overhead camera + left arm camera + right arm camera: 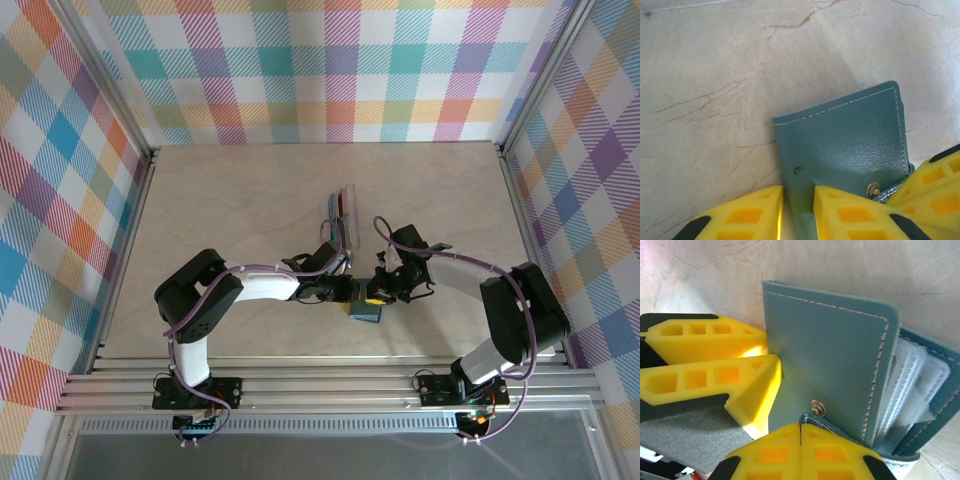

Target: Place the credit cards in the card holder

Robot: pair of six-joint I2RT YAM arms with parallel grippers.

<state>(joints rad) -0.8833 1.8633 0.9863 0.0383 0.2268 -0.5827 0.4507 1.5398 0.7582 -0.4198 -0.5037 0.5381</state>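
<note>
The teal card holder (pixel 366 312) stands between both grippers near the table's front middle. In the left wrist view my left gripper (pixel 797 212) is shut on the lower edge of the card holder's cover (pixel 850 140). My right gripper (pixel 801 452) is shut on the holder's snap tab, just below the brass stud (pixel 816 407). The card holder (pixel 825 355) is partly open, with clear sleeves (pixel 910 375) showing inside. The credit cards (pixel 341 213), red, blue and pale, lie in a short row on the table behind the grippers. From above, the left gripper (pixel 352 292) and right gripper (pixel 378 290) nearly touch.
The marble-patterned table (pixel 250 190) is fenced by checked walls and aluminium rails (pixel 330 385) at the front edge. The left gripper's yellow fingers (pixel 715 355) crowd the right wrist view; the right gripper's fingers (pixel 935 185) sit at the left wrist view's lower right.
</note>
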